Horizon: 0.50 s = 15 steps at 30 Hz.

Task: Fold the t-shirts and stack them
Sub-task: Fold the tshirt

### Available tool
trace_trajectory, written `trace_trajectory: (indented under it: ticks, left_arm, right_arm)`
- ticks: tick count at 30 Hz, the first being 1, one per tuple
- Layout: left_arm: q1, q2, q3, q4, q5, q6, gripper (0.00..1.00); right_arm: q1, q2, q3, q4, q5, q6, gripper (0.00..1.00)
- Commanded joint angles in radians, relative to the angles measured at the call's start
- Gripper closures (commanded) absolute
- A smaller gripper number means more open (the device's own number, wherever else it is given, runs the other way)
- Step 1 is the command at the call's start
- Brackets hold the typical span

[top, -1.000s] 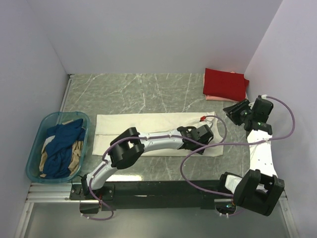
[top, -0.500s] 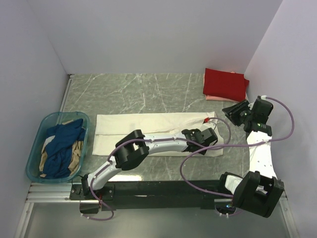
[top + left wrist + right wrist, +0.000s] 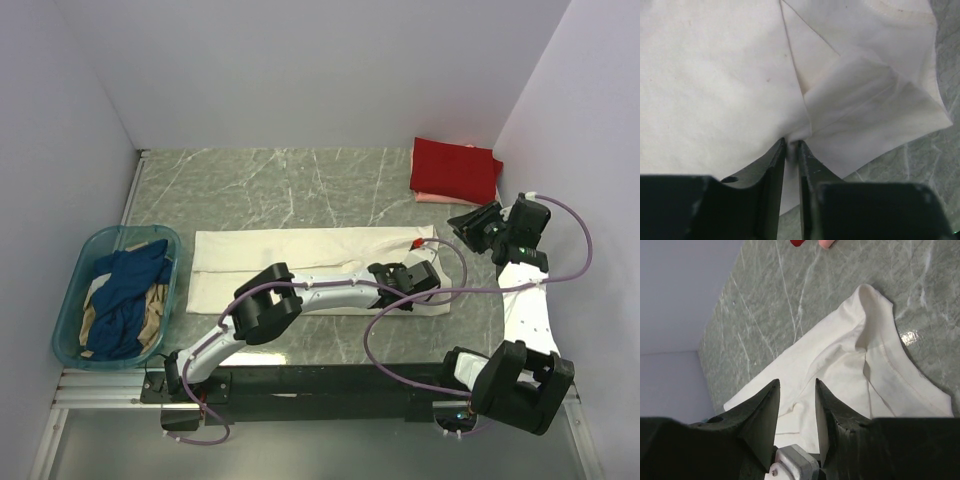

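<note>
the cream-white t-shirt (image 3: 300, 255) lies flat on the worktop (image 3: 280, 180), just right of the teal basket (image 3: 135, 229). my left claw (image 3: 791, 142) is nearly closed, pinching a fold at the end farthest from the basket. my right claw (image 3: 796, 382) hangs open and empty above that end. i judge the cloth light and limp: grip hems at corners.

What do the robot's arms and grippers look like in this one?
Left arm and right arm: white links, black joint housings, a purple cable looping along each. Left gripper and right gripper: black, with tapered wedge-shaped fingers.
</note>
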Motion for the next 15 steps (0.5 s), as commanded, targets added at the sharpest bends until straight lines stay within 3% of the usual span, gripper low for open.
trace_trajectory:
  ticks: [1,12,15]
  left_arm:
    - [-0.008,-0.064,-0.018,0.016,-0.052,0.000,0.79]
    - [0.005,-0.152,-0.104,0.025,-0.079,-0.031,0.97]
    - [0.011,-0.190,-0.139,0.032,-0.076,-0.040,0.98]
  right_arm:
    - [-0.005,0.006,-0.010,0.040,-0.011,-0.005,0.59]
    - [-0.005,0.021,-0.017,0.046,-0.003,-0.011,0.59]
    - [-0.004,0.024,-0.015,0.043,0.001,-0.015,0.59]
